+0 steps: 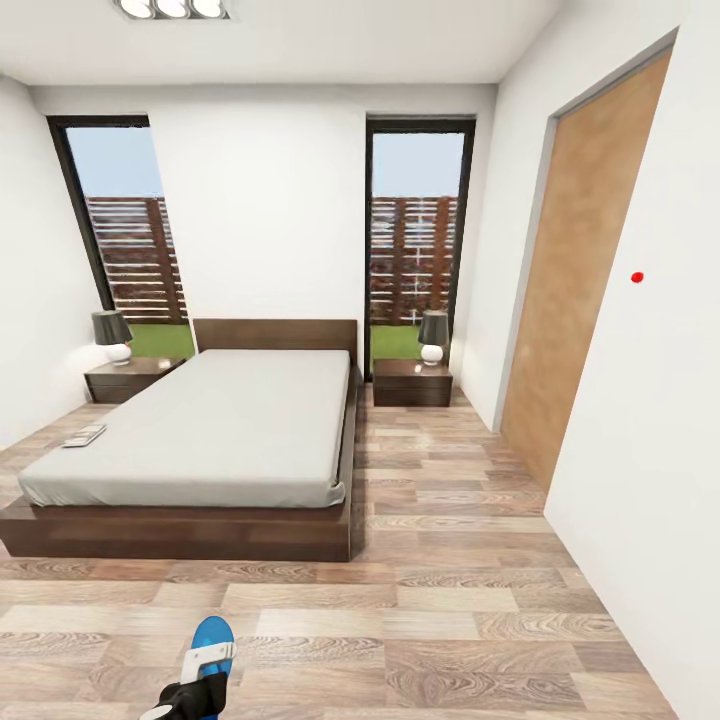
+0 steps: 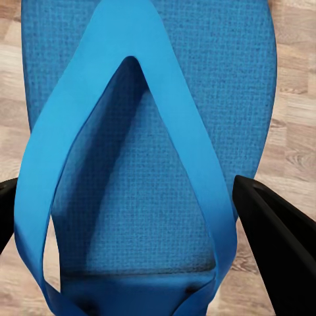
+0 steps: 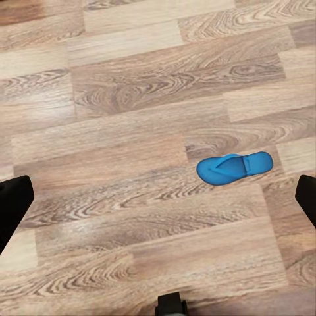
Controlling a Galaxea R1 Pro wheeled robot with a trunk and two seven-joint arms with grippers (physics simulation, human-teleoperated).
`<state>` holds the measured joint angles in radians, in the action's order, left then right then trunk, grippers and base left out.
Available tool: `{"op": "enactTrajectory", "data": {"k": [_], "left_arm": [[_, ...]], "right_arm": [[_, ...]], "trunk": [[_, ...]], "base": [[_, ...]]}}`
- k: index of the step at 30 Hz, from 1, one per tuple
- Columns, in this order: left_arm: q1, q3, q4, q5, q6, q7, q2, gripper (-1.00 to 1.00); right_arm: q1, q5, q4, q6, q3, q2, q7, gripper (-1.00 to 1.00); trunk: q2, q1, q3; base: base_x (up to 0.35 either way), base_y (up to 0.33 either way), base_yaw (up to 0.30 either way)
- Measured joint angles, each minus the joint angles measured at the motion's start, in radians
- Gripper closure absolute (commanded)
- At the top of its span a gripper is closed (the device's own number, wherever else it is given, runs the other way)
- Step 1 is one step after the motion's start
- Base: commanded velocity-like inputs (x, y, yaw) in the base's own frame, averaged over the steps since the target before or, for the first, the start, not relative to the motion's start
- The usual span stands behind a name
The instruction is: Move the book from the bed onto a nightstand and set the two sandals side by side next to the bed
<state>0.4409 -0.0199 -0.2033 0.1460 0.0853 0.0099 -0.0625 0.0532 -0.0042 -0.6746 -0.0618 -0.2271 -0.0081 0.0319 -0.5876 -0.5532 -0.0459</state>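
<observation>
In the bedroom, the bed (image 1: 215, 425) has a light grey mattress on a dark wood frame. The book (image 1: 84, 435) lies on the mattress near its left edge. A dark nightstand (image 1: 128, 380) stands at the head of the bed on the left, and another nightstand (image 1: 412, 384) on the right. My left gripper (image 1: 200, 672) is shut on a blue sandal (image 1: 212, 640), carried low over the floor in front of the bed. That sandal (image 2: 145, 131) sits between the black fingers (image 2: 276, 250). The other sandal (image 3: 234, 166) lies on the planks below my open right gripper (image 3: 158, 204).
Each nightstand carries a lamp (image 1: 112, 335) with a dark shade. Two tall dark-framed windows (image 1: 418, 230) are in the far wall. A wooden door (image 1: 585, 270) is in the right wall. Bare plank floor (image 1: 470, 540) runs along the bed's right side and foot.
</observation>
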Motion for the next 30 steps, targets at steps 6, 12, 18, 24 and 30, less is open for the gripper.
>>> {"op": "enactTrajectory", "data": {"k": [6,12,18,24,30], "left_arm": [[0.000,0.000,0.000,0.000,0.001,0.000,0.000,1.00],[0.000,0.000,0.000,0.000,0.001,0.000,0.000,1.00],[0.000,0.000,0.000,0.001,0.003,-0.001,0.000,1.00],[-0.001,0.001,0.000,0.000,0.004,-0.001,-0.001,1.00],[-0.001,0.001,-0.001,0.000,0.004,-0.006,-0.001,1.00]], "right_arm": [[0.000,0.000,0.000,0.000,0.001,0.001,0.000,-1.00],[0.000,0.000,0.000,0.000,0.001,0.002,0.000,-1.00],[0.000,0.000,0.000,0.000,0.001,0.002,0.000,-1.00],[0.000,0.000,0.000,0.000,0.001,0.004,0.000,-1.00],[0.000,0.000,0.000,0.000,0.001,0.005,0.000,-1.00]], "trunk": [[0.042,0.023,0.019],[0.049,0.027,0.022],[0.049,0.027,0.022],[0.049,0.027,0.022],[0.049,0.027,0.022]], "base": [[0.000,0.000,0.000],[0.000,0.000,0.000],[0.000,0.000,0.000],[0.001,0.000,0.000],[0.097,0.063,0.000]]}}
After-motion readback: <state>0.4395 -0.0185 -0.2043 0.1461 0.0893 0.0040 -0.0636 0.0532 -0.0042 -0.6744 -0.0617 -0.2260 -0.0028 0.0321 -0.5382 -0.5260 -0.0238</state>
